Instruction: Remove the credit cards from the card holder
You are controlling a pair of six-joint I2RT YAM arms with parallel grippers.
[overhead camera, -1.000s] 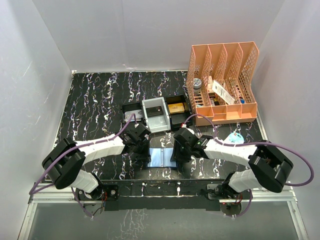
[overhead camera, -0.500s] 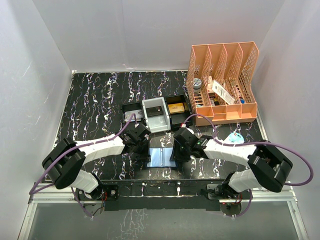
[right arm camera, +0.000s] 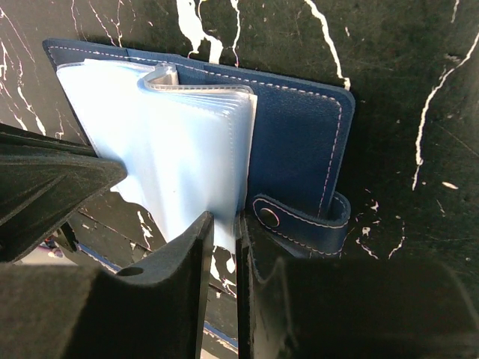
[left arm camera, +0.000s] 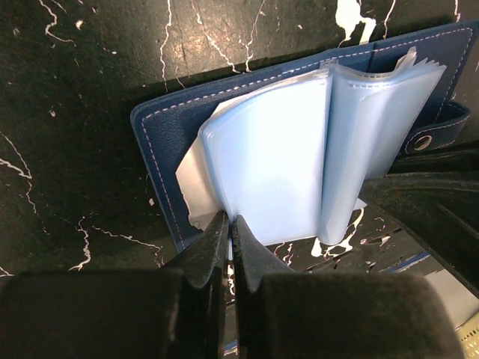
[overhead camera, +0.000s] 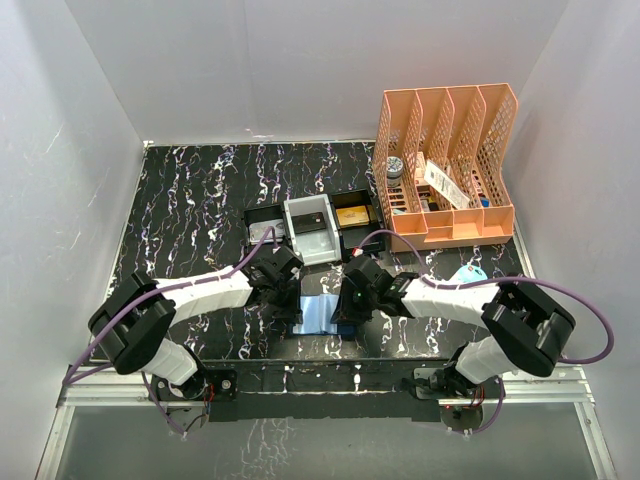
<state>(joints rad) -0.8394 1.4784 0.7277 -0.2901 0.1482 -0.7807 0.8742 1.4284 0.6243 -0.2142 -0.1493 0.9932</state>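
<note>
Lying open and flat on the black, white-veined table (overhead camera: 200,200), the card holder (overhead camera: 318,312) is sitting close to the near edge, right between the two arms. Its longer side is running left to right across the table, and its navy cover is facing down. A stack of pale blue plastic sleeves (left arm camera: 277,164) is standing up from the fold and fanning out towards the right arm's side. The snap tab (right arm camera: 299,221) is sticking out from the cover edge just beside the right gripper (right arm camera: 222,221). The left gripper (left arm camera: 228,221) is pinching the card holder by the lower edge of a sleeve, its fingers closed down to a thin slit, with a whitish sheet poking out under that sleeve. The right gripper is doing much the same on the opposite half, its fingers almost together with the sleeve edge between them. Whether the credit cards are inside the sleeves is not something these views are showing clearly. Behind the holder a black and white compartment tray (overhead camera: 292,225) is sitting with a tan block (overhead camera: 350,216) in one section. An orange file rack (overhead camera: 450,160) is standing at the far right, and plain white walls (overhead camera: 300,60) are enclosing the table.
</note>
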